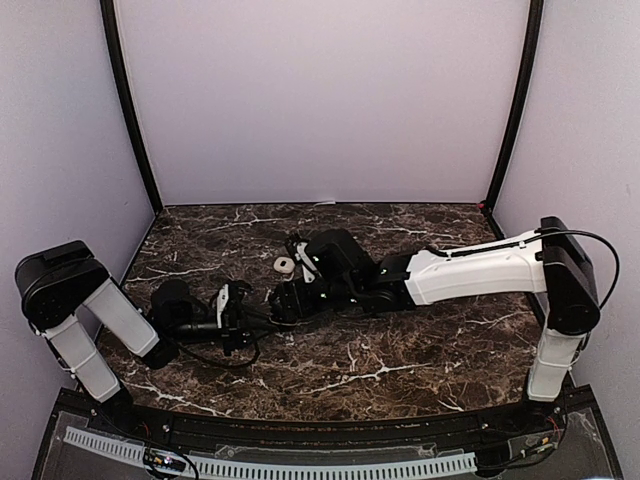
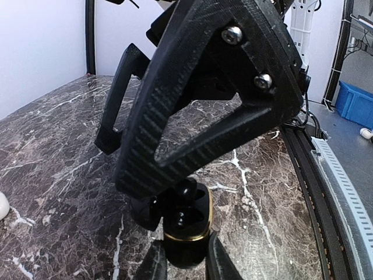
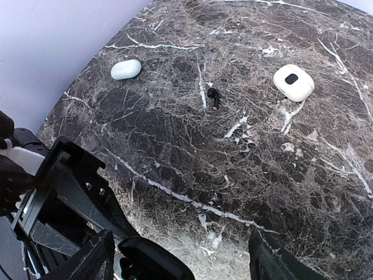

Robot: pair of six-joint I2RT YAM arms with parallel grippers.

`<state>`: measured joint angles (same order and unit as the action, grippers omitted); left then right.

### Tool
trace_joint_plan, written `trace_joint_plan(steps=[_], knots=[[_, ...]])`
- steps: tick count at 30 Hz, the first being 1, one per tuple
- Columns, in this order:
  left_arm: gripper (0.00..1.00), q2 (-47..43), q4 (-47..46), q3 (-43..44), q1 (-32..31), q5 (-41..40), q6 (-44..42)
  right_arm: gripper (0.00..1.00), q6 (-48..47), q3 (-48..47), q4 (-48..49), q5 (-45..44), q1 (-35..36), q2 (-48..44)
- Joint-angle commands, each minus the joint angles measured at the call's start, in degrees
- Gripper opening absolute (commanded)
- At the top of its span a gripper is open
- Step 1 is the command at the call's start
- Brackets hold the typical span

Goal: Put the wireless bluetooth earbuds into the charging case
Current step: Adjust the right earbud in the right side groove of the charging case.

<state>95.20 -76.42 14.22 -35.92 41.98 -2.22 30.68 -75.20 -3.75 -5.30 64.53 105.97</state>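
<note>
My left gripper [image 2: 186, 261] is shut on a black charging case [image 2: 185, 224] with a gold rim. The case stands upright with its lid open. Its sockets are dark and I cannot tell what sits in them. My right gripper [image 3: 180, 265] is open and hovers just above the case, whose black lid [image 3: 152, 262] shows between its fingers. A big right finger [image 2: 198, 105] covers the far part of the case. One small black earbud [image 3: 214, 100] lies alone on the marble, far from both grippers. No white earbud shows. In the top view the two grippers [image 1: 243, 318] [image 1: 283, 300] meet left of centre.
A white oval case [image 3: 126, 69] lies near the left wall. A white case with a dark opening [image 3: 293, 81] lies further right and also shows in the top view [image 1: 284, 265]. The table's near edge carries a white rail [image 2: 344, 186]. A blue bin [image 2: 355, 102] stands beyond it.
</note>
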Motion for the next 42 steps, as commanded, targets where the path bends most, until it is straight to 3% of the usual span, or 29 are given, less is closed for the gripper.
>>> trace_joint_plan(steps=[1, 6, 9, 17, 29, 42], knots=[[0.00, -1.98, 0.65, 1.16, -0.42, -0.54, -1.21, 0.78, 0.55, 0.66, 0.88, -2.01, 0.67, -1.65], [0.00, -1.78, 0.92, 1.32, -0.50, -0.55, -1.29, 0.78, 1.86, 2.76, -0.70, -5.62, 0.66, -5.51], [0.00, -1.52, 0.92, 1.38, -0.75, -0.50, -1.36, 0.65, 5.94, 1.80, -6.37, -9.65, 0.67, -7.31], [0.00, 1.95, -2.93, 2.91, -2.33, -0.43, 0.59, 0.56, 12.35, 8.00, -12.79, -15.95, 0.38, -14.82], [0.00, 7.43, -1.52, 9.69, -5.99, -5.40, 0.64, 0.57, 16.55, 8.98, -21.40, -14.46, -0.20, -20.92], [0.00, 11.66, -4.75, 11.33, -6.17, -6.69, -0.70, 0.37, 22.62, 6.79, -21.27, -8.64, 1.07, -18.55]])
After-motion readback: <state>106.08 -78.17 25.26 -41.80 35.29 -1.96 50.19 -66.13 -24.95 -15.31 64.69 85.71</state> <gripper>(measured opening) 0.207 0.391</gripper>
